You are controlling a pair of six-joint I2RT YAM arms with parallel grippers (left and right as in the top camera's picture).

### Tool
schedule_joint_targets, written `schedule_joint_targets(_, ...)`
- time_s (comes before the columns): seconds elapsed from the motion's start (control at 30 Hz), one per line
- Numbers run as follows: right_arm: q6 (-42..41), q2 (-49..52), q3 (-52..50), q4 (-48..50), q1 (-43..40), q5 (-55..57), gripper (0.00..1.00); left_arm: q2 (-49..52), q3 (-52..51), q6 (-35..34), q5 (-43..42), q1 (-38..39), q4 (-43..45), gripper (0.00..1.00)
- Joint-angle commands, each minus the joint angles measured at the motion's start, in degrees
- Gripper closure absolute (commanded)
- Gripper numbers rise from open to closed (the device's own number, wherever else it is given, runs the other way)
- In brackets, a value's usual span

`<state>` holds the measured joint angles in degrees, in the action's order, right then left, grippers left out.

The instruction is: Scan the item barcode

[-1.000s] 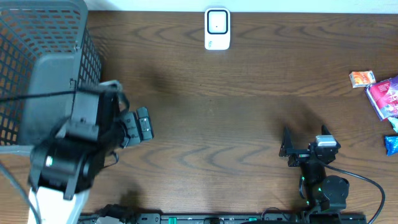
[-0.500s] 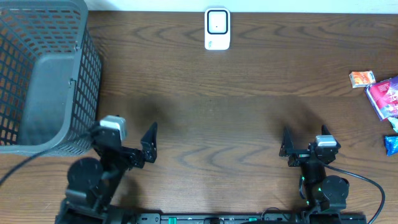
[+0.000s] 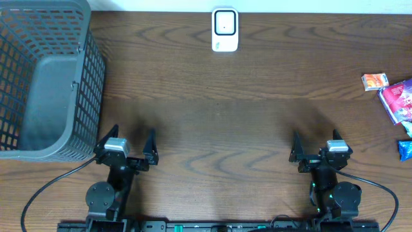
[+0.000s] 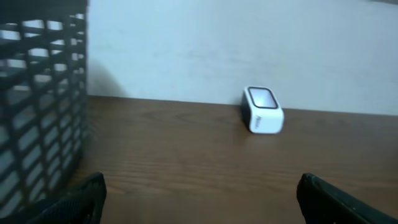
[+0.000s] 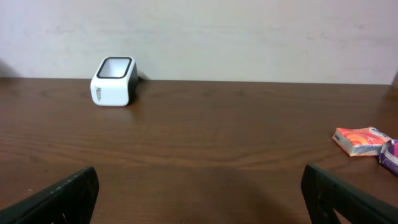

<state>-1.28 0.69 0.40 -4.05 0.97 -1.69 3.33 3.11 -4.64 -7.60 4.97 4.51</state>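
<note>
White scanner [image 3: 224,29] in all your views; blue packet [image 3: 405,149], maybe snacks, overhead only; left fingers [image 3: 151,138] and right fingers [image 3: 297,147] spread, empty.

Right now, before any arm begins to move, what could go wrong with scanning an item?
1. The orange box and the pink packet lie close together at the far right of the table; the open right pincer might catch both, or shove one away.
2. The scanner stands small by the back wall; an item brought in too low could knock it over.
3. The left pincer sits close to the basket; a swing to its left may hit the mesh.
</note>
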Motion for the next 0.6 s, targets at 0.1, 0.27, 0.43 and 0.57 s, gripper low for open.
schedule_joint_targets(0.1,-0.6,-0.4,-0.1,-0.2,-0.7,-0.2,0.01,-2.9,-1.4,-0.8,0.9,-4.2,0.8,0.02)
schedule_joint_targets(0.27,-0.6,-0.4,-0.1,-0.2,-0.7,-0.2,0.01,-3.3,-2.9,-0.7,2.6,-5.0,2.3,0.02)
schedule_joint_targets(0.43,-0.6,-0.4,-0.1,-0.2,-0.7,-0.2,0.01,-3.3,-2.9,-0.7,3.3,-5.0,2.1,0.02)
schedule_joint_targets(0.57,-0.6,-0.4,-0.1,-0.2,-0.7,-0.2,0.01,-3.3,-2.9,-0.8,6.3,-5.0,-0.2,0.02)
